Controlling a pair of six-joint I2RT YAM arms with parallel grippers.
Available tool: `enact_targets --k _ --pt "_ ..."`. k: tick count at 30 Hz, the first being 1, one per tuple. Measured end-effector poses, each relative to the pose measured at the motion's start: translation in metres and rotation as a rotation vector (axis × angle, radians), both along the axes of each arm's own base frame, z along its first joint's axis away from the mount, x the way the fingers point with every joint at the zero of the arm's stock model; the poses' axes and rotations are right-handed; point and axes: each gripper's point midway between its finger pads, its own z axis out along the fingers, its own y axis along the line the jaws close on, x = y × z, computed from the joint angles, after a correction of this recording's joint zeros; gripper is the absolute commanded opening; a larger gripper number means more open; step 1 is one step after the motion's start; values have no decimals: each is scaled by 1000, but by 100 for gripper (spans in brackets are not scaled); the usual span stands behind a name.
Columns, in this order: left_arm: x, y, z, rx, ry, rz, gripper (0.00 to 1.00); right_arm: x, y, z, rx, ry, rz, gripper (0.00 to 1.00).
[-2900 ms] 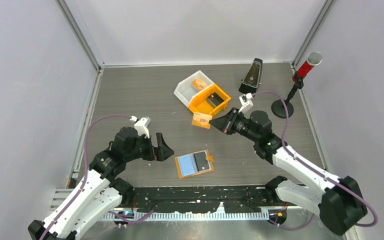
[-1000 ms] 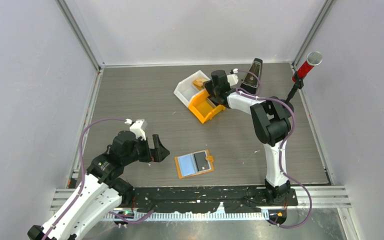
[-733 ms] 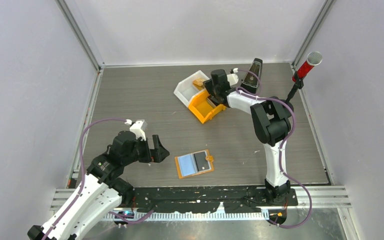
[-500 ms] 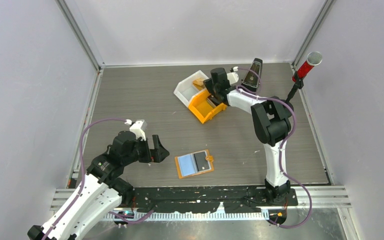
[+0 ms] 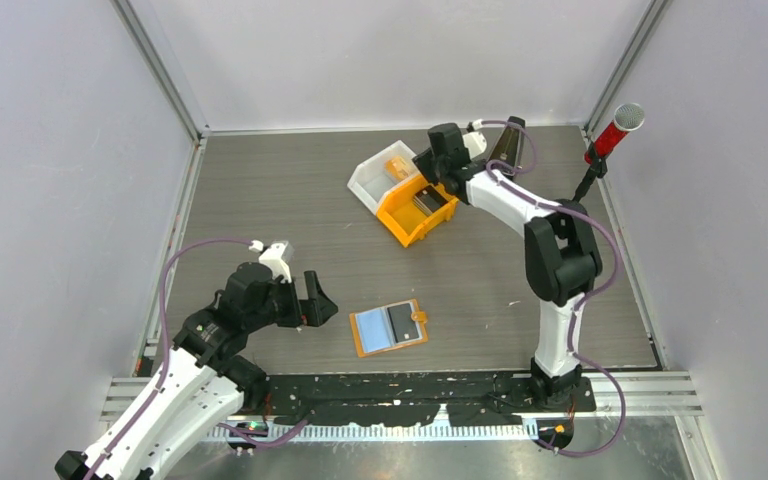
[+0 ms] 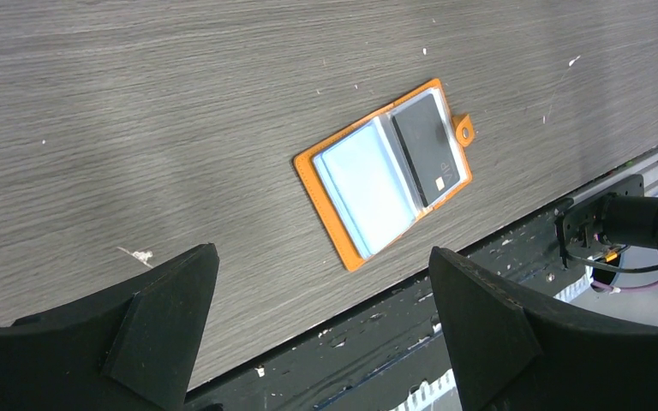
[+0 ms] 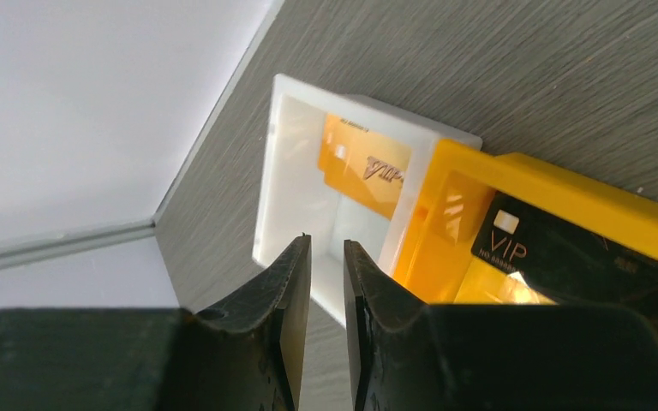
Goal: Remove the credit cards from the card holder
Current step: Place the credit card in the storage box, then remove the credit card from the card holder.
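Observation:
The orange card holder (image 5: 388, 328) lies open on the table near the front edge, with a pale blue sleeve and a black card (image 5: 401, 320) in its clear sleeve. It also shows in the left wrist view (image 6: 383, 171), black card (image 6: 428, 150) on its right half. My left gripper (image 5: 322, 300) is open and empty, just left of the holder (image 6: 322, 251). My right gripper (image 5: 422, 172) hovers over the bins, jaws a narrow gap apart and empty (image 7: 326, 241). An orange card (image 7: 364, 165) lies in the white bin (image 7: 296, 171). A black VIP card (image 7: 548, 248) lies in the orange bin (image 7: 565, 184).
The white bin (image 5: 368, 185) and orange bin (image 5: 405, 222) stand side by side at the back middle. A metronome (image 5: 508, 145) stands behind my right arm. A red microphone (image 5: 615, 128) on a round base (image 5: 563, 215) stands at the back right.
My right gripper carried an orange card from mid-table to the bins and let it go in the white bin, then drew back a little to the right. My left arm barely moved.

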Motion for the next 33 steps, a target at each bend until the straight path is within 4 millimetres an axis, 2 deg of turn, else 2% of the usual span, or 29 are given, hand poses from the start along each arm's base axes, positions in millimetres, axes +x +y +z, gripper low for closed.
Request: enact_targets --k 3,8,10,12,16,20,24,25,29,33 --pt "-1 0 0 -7 11 7 98 -13 -3 26 -11 -39 49 29" --pt "-3 -3 1 -29 24 5 95 -47 -4 74 -60 -142 212 32" --pt "-4 -7 2 -46 34 -2 93 -66 -2 85 -77 -183 302 33" --pt "-5 -10 3 -61 44 -15 92 -88 -2 87 -96 -204 385 34" --pt "-6 -21 2 -105 71 -45 89 -140 -3 61 -147 -187 555 35" --pt "-8 -30 -8 -131 118 -65 86 -202 -3 15 -167 -120 704 35" --pt "-5 -32 -15 -118 148 -63 85 -268 9 -24 -180 -50 854 35" --pt "-4 -32 -17 -113 153 -60 85 -284 16 -31 -183 -43 900 35" --pt "-2 -33 -19 -117 152 -58 84 -328 37 -43 -172 -45 1020 35" --pt "-1 -37 -19 -142 152 -55 83 -355 50 -52 -159 -33 1081 37"
